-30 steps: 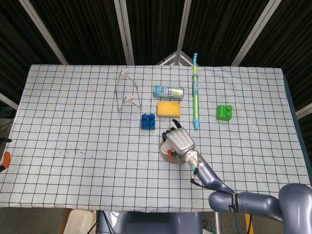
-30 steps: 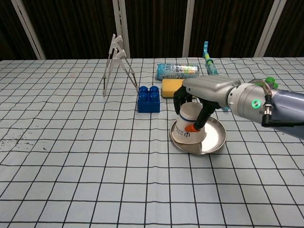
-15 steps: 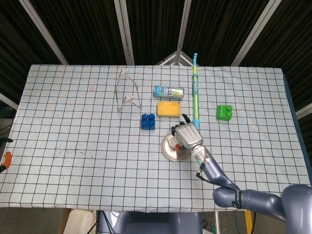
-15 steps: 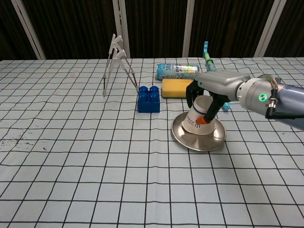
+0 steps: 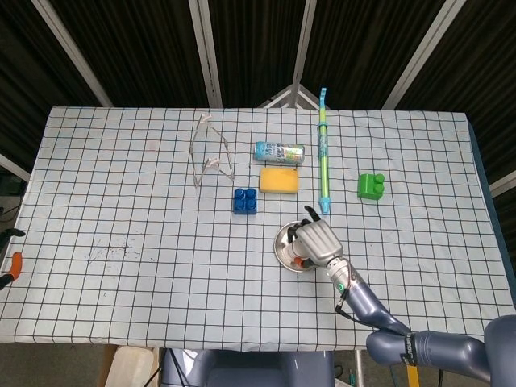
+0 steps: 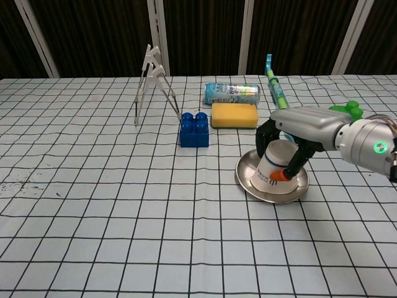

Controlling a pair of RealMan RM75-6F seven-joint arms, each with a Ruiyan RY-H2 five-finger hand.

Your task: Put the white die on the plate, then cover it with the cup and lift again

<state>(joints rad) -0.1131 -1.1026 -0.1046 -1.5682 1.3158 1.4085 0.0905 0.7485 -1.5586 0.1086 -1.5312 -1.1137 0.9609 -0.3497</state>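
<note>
The blue block point(image 6: 194, 129), yellow sponge point(image 6: 234, 115) and can point(image 6: 231, 93) lie up and left of the plate point(image 6: 249, 184) at centre-right; the right hand point(image 6: 290, 139) reaches in from the right, fingers wrapped around the inverted cup point(image 6: 273, 171) on the plate; the die is hidden; the left hand just shows at the left edge.

A white cloth with a black grid point(image 6: 93, 217) covers the table. On it: a blue brick point(image 6: 195, 129), yellow sponge point(image 6: 234, 115), green brick point(image 5: 371, 185), silver plate point(image 6: 248, 184), and a white cup point(image 6: 277, 166), apparently blue-banded.
</note>
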